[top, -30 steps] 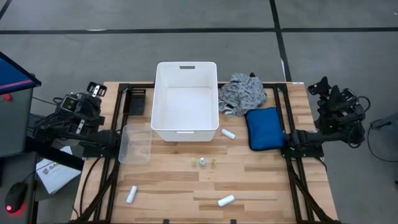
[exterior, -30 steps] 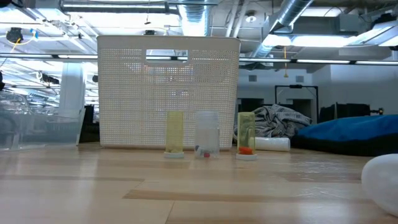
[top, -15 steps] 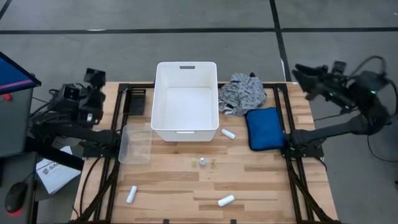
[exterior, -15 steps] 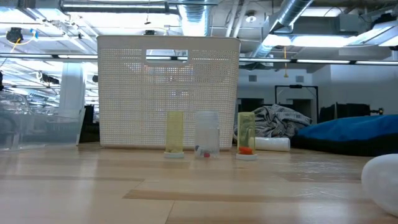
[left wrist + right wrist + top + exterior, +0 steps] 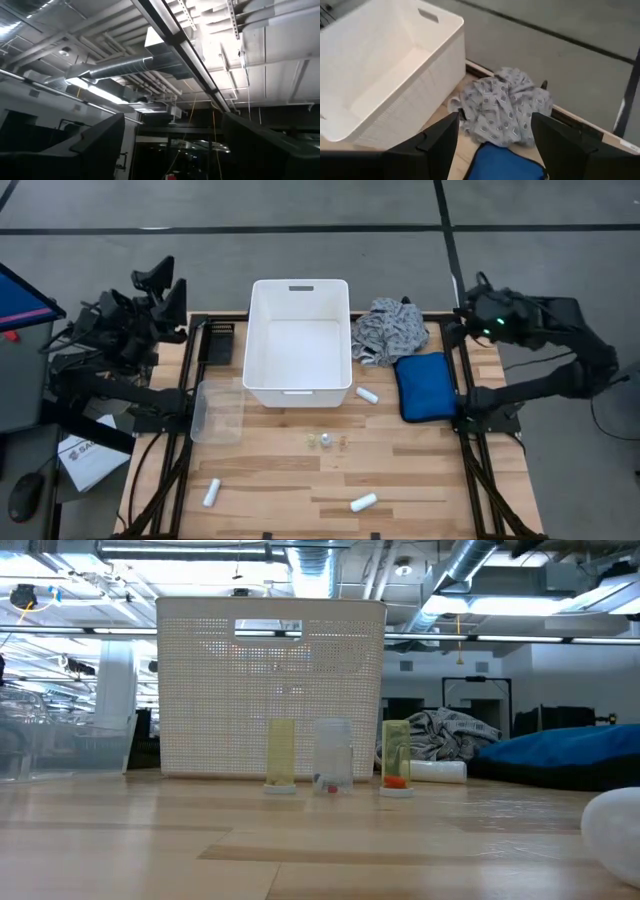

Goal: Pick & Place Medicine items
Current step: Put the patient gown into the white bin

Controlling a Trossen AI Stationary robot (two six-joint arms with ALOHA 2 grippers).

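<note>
Both arms poised at the tabletop [image 5: 420,470] edges, left gripper [image 5: 165,280] and right gripper [image 5: 492,145] spread wide and empty, medicine items [image 5: 327,442] lying untouched before the white bin [image 5: 262,330], so first reach-down comes next.

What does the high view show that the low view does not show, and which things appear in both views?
Only the high view shows the left gripper, open beyond the table's far left corner, and the small white tube near the front left. Only the low view shows the room's ceiling pipes. Both show the right gripper's tip, the white perforated plastic bin, the small glassy vials, the grey patterned cloth and the blue padded pouch.
</note>
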